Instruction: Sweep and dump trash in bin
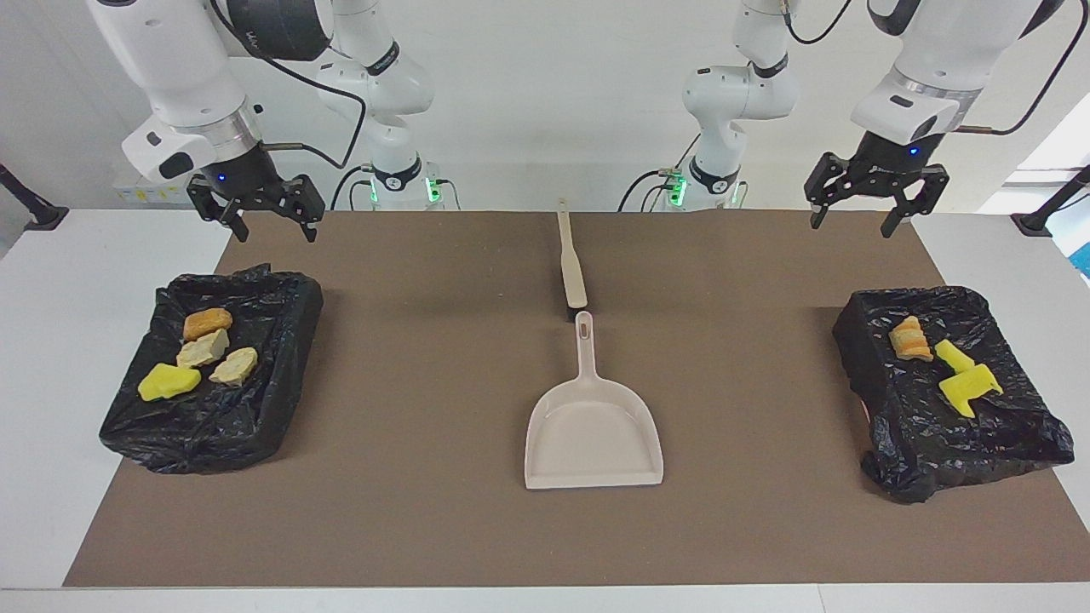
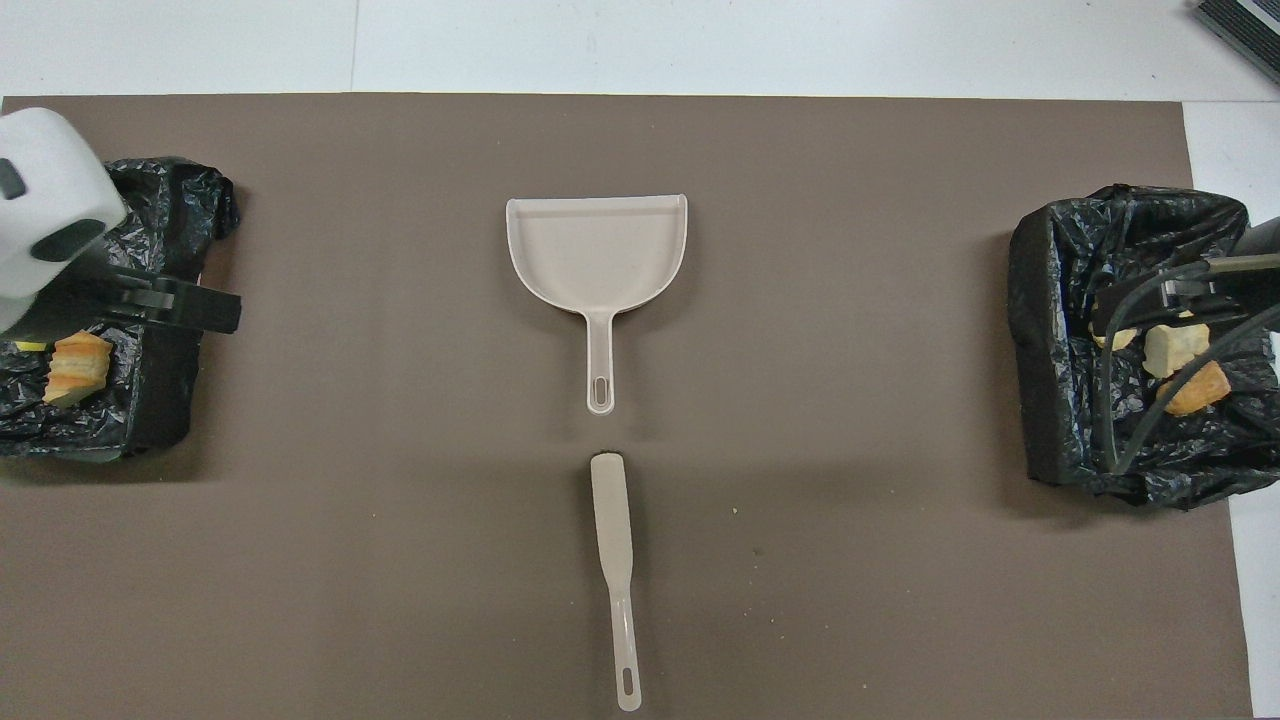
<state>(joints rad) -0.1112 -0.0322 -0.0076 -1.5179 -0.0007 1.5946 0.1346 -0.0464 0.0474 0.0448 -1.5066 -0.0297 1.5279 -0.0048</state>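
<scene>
The trash lies in two black bag-lined bins. The bin (image 1: 196, 443) at the right arm's end holds an orange-brown lump (image 1: 207, 323), two tan lumps (image 1: 203, 348) and a yellow chunk (image 1: 169, 381). The bin (image 1: 937, 460) at the left arm's end holds an orange lump (image 1: 909, 339) and yellow chunks (image 1: 966, 379). My left gripper (image 1: 854, 223) hangs open and empty near that bin. My right gripper (image 1: 277, 232) waits open and empty by the other bin.
A beige dustpan (image 1: 593, 426) lies mid-mat with its handle pointing toward the robots. A beige brush (image 1: 570, 264) lies in line with it, nearer to the robots. In the overhead view the dustpan (image 2: 598, 250) and brush (image 2: 612, 520) show unobstructed.
</scene>
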